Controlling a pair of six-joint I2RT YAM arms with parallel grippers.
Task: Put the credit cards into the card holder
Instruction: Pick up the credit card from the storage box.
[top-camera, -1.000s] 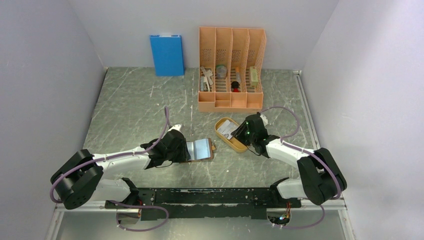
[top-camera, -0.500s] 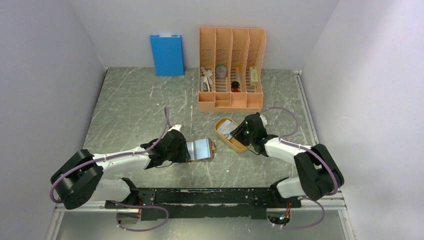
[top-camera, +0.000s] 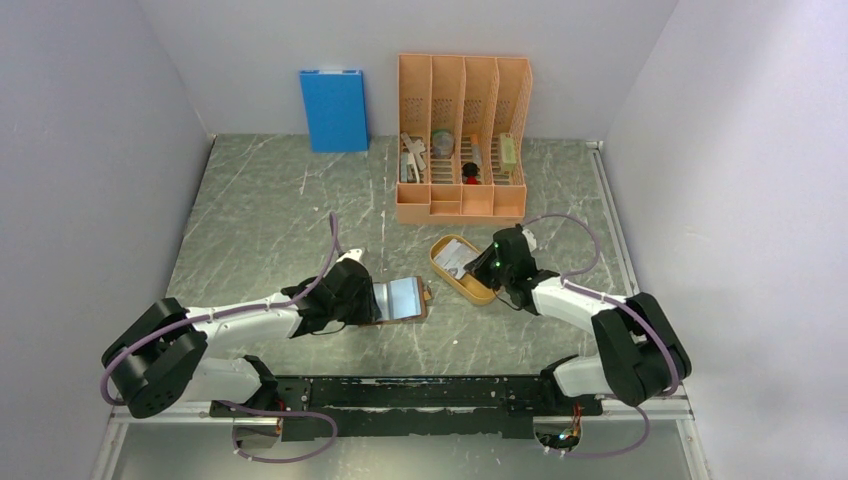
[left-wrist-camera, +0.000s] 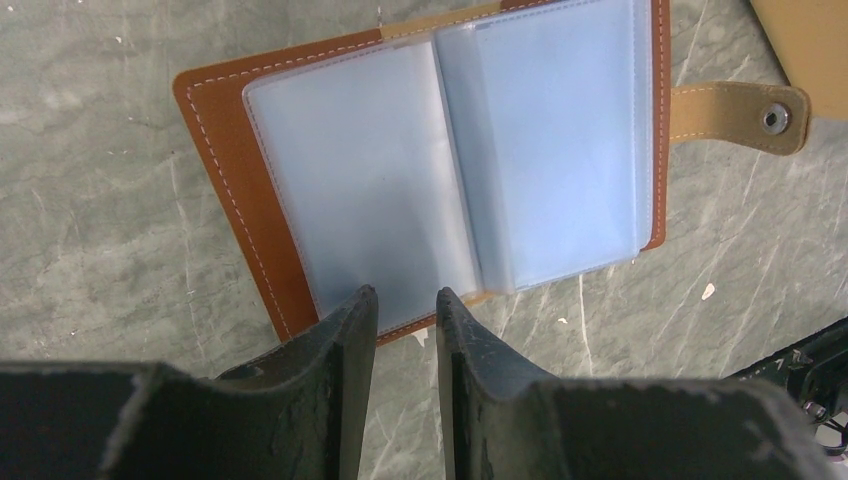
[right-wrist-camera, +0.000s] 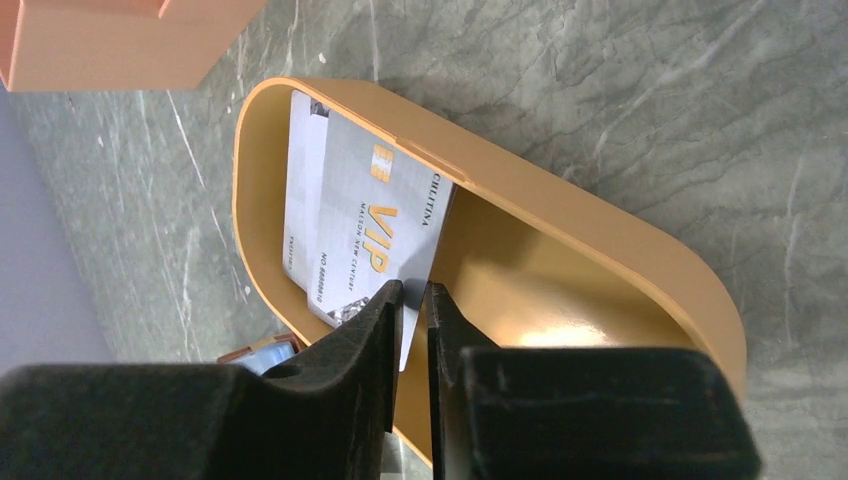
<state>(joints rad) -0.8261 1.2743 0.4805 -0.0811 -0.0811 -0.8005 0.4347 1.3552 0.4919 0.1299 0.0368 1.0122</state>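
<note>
1. Where the left pincer (left-wrist-camera: 402, 300) comes down on the worktop (left-wrist-camera: 100, 250), its jaws stand a narrow gap apart. The tips are over the brown near border of the card holder (left-wrist-camera: 230, 200); I cannot tell whether they nip that border or only press on it.
2. Just beyond those tips the card holder lies open and flat, with its bluish clear sleeves (left-wrist-camera: 540, 150) face up in two leaves.
3. Farther out, to the right in that pincer's own view, the snap tab (left-wrist-camera: 740, 110) sticks out from the holder's edge onto the worktop. Its end is just beside a corner of the orange tray (left-wrist-camera: 810, 40).
4. The right pincer (right-wrist-camera: 410, 295) is closing on the near corner of the top card (right-wrist-camera: 365, 230) of the credit cards, a silvery one marked VIP.
5. Ahead of that pincer, the top card sits inside the orange tray and overlaps a second pale card (right-wrist-camera: 300, 190), which lies under it toward the tray's far end.
6. The tray's rim runs past the right pincer on both sides, and the tray rests on the worktop.
7. Beyond the tray stands the tall orange desk organizer (top-camera: 462, 140), with small items in its tall slots.
8. Farthest from both pincers, a blue box (top-camera: 333, 110) stands against the back wall.
</note>
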